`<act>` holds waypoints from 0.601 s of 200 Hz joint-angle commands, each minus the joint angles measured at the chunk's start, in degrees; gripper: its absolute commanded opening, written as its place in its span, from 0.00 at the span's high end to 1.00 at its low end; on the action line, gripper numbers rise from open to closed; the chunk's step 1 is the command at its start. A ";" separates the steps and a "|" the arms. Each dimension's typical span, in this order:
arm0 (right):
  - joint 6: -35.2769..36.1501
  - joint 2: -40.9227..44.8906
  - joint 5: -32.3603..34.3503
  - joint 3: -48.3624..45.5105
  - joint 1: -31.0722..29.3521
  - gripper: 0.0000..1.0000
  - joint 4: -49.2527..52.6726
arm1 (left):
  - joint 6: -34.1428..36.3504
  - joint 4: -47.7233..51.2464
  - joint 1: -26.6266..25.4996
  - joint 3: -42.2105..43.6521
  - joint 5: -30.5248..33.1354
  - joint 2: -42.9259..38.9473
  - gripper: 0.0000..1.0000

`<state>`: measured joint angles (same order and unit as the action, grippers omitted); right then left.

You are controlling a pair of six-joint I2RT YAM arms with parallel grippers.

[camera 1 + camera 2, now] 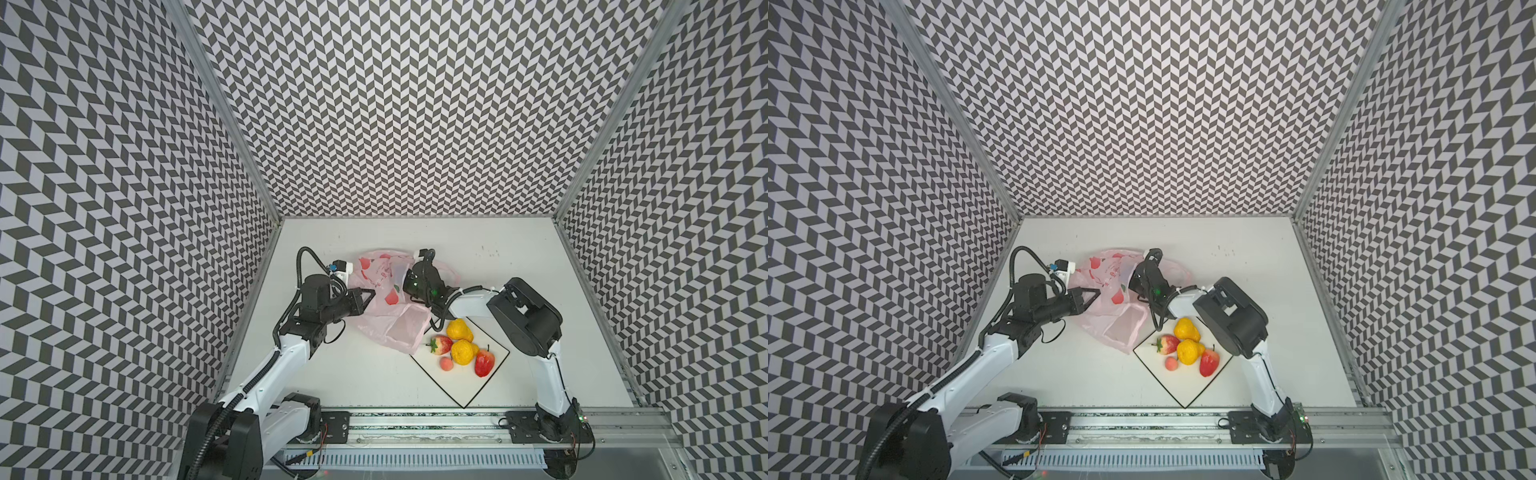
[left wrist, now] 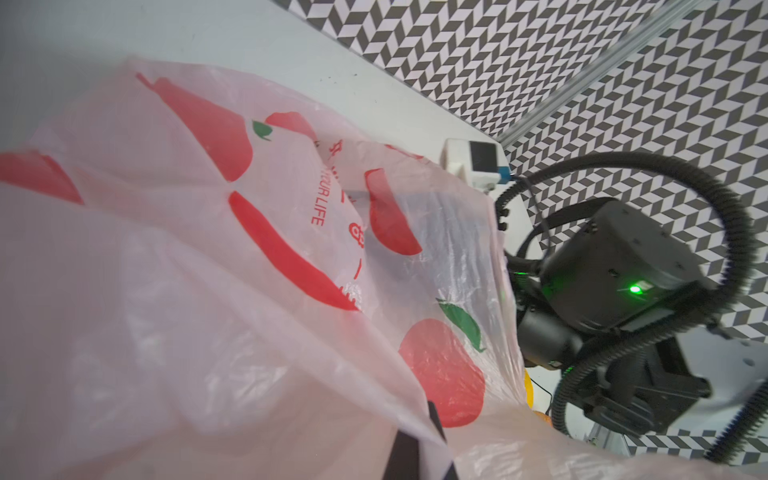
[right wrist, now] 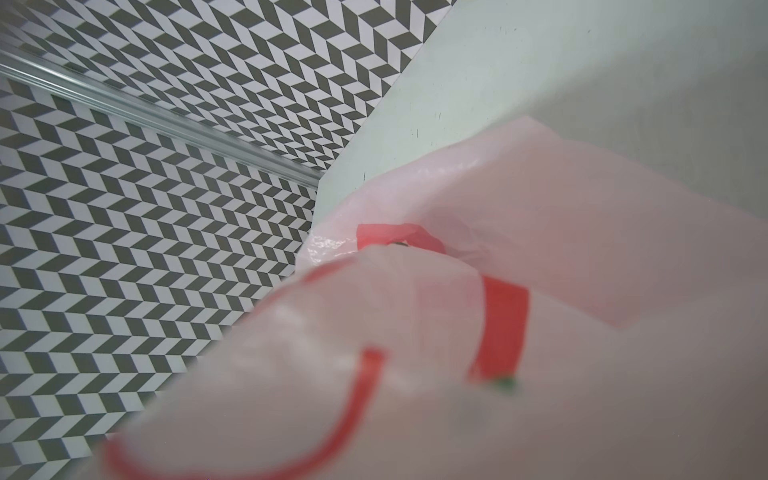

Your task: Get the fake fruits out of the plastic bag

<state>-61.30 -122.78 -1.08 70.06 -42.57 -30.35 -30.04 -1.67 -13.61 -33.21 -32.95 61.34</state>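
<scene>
Strawberry [image 1: 441,344], tiny pink peach [image 1: 446,364] and red pointed fruit [image 1: 484,363] lie clustered on a white square plate [image 1: 461,390] with a thin black rim. They lie together with two bumpy ones: the far yellow-orange fruit [image 1: 459,330] near the plate's far corner and the middle yellow-orange fruit [image 1: 464,352], which touches the red pointed fruit. Both top views show the same five out on the plate.

The plastic bag [image 1: 409,328], pale pink, translucent and printed with flat red fruit shapes, lies crumpled just beyond the plate. Its near flap reaches the plate's far-left edge, and the rest is bunched up between the two arms.

The left gripper [image 1: 370,296] meets the bag's left side with its jaws closed. In the left wrist view the film drapes right over a dark fingertip [image 2: 405,455], so it appears to pinch the bag.

The right gripper [image 1: 406,282] pushes into the bag's raised right side from the plate side. Its fingers are buried in the plastic in both top views, and the right wrist view shows blurred pink film close to the lens across its lower right. I cannot tell how wide its jaws stand or whether they hold anything.

Plate and bag rest on a white tabletop [image 1: 353,382] enclosed by chevron-patterned walls [image 1: 415,104].
</scene>
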 commanded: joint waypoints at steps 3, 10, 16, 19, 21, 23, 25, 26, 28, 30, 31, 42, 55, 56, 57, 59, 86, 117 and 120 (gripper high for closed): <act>-3.72 -2.81 -2.68 2.77 0.11 0.41 -4.28 | 1.76 -2.55 -3.18 -6.30 -0.60 1.62 1.00; -4.04 -3.35 -2.81 3.55 0.12 0.41 -4.33 | 2.19 -2.47 -4.56 -8.06 -0.57 2.57 1.00; -4.40 -3.72 -2.82 4.15 0.10 0.39 -4.33 | 2.56 -2.33 -5.76 -9.74 -0.58 3.39 1.00; -4.49 -3.82 -2.84 4.41 0.11 0.38 -4.29 | 2.76 -2.22 -6.48 -10.59 -0.62 3.87 1.00; -4.57 -3.86 -2.82 4.56 0.11 0.38 -4.22 | 3.03 -2.21 -6.97 -11.11 -0.62 4.09 1.00; -4.65 -3.91 -2.82 4.73 0.12 0.37 -4.15 | 3.13 -2.05 -7.42 -11.80 -0.60 4.37 1.00; -4.65 -3.95 -2.79 4.93 0.12 0.36 -4.05 | 3.39 -1.99 -7.91 -12.25 -0.60 4.63 1.00; -4.68 -3.95 -2.75 5.01 0.07 0.35 -3.99 | 3.44 -1.92 -8.14 -12.64 -0.61 4.78 1.00; -4.74 -3.96 -2.71 5.20 0.10 0.34 -3.90 | 3.66 -1.80 -8.60 -13.21 -0.62 5.02 1.00; -4.70 -3.96 -2.70 5.33 0.11 0.33 -3.79 | 3.96 -1.70 -9.02 -13.79 -0.58 5.33 1.00; -4.75 -3.91 -2.70 5.43 0.11 0.32 -3.77 | 4.04 -1.60 -9.22 -14.15 -0.56 5.43 1.00; -4.55 -3.40 -1.91 5.87 0.20 0.25 -2.90 | 5.22 -0.42 -11.66 -17.41 -0.54 6.73 1.00; -3.89 -2.16 -0.87 5.61 0.33 0.18 -2.19 | 6.78 1.36 -13.89 -21.09 -0.48 7.75 1.00; -3.82 -2.05 -0.82 5.57 0.36 0.18 -2.13 | 6.94 1.47 -14.12 -21.36 -0.47 7.79 1.00; -3.73 -1.95 -0.75 5.50 0.37 0.17 -2.11 | 7.11 1.61 -14.23 -21.54 -0.46 7.90 1.00; -3.63 -1.70 -0.58 5.30 0.42 0.16 -2.13 | 7.24 1.88 -14.49 -22.09 -0.45 7.96 1.00; -1.74 1.53 1.00 2.08 1.07 0.10 -2.26 | 9.81 5.51 -16.72 -26.13 0.14 7.47 1.00; -0.54 3.11 2.08 -1.33 1.65 0.02 -2.22 | 9.64 6.00 -15.02 -20.63 4.57 3.79 1.00; -0.57 3.08 1.99 -1.49 1.69 0.02 -2.16 | 9.12 5.56 -14.32 -19.53 4.44 3.46 1.00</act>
<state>-62.72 -122.21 -0.73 70.52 -41.50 -30.92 -21.74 2.20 -30.04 -57.08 -31.22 67.70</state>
